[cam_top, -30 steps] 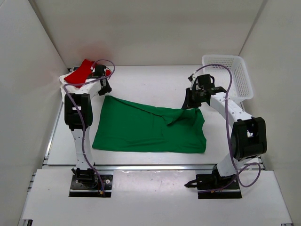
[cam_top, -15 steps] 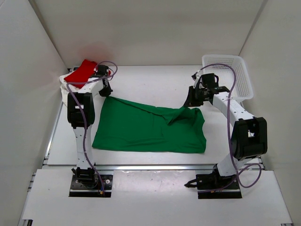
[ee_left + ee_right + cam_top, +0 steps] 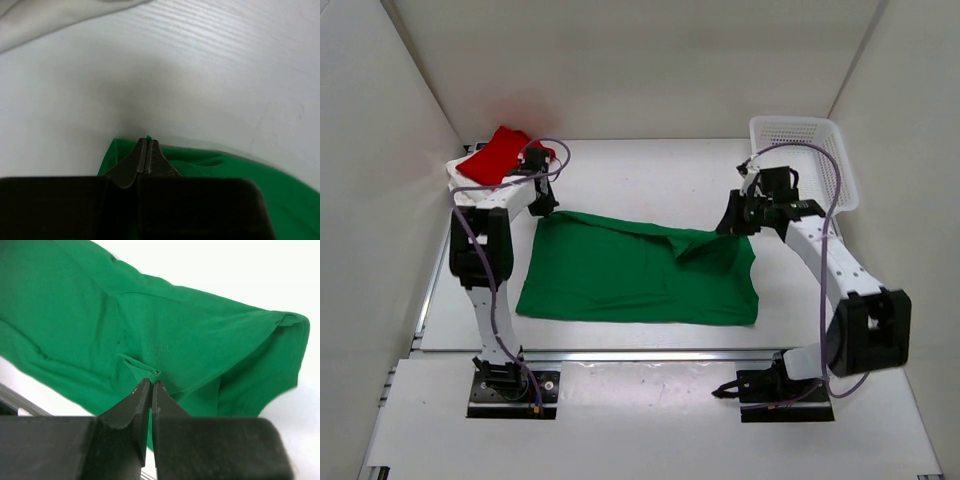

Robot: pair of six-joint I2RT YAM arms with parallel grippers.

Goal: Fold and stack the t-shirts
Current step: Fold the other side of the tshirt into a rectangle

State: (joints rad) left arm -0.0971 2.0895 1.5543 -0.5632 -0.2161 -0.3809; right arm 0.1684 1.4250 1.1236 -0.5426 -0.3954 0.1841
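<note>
Top external view: a green t-shirt (image 3: 638, 268) lies spread across the middle of a white table (image 3: 650, 175), with its far-right part rumpled and slightly raised. The left gripper (image 3: 542, 206) sits at the shirt's far-left corner. The left wrist view shows its jaws pressed together with a sliver of green cloth at the tips. The right gripper (image 3: 733, 226) is at the far-right corner, and its wrist view shows the jaws clamped on a small pucker of green fabric. At the far left, a red t-shirt (image 3: 496, 158) rests on an off-white t-shirt (image 3: 468, 193). A white perforated basket (image 3: 810, 160) stands at the far right. With both far corners pinched, this looks like the start of a fold. The next move likely calls for lifting both corners together and carrying them toward the near hem, keeping the cloth even.
</note>
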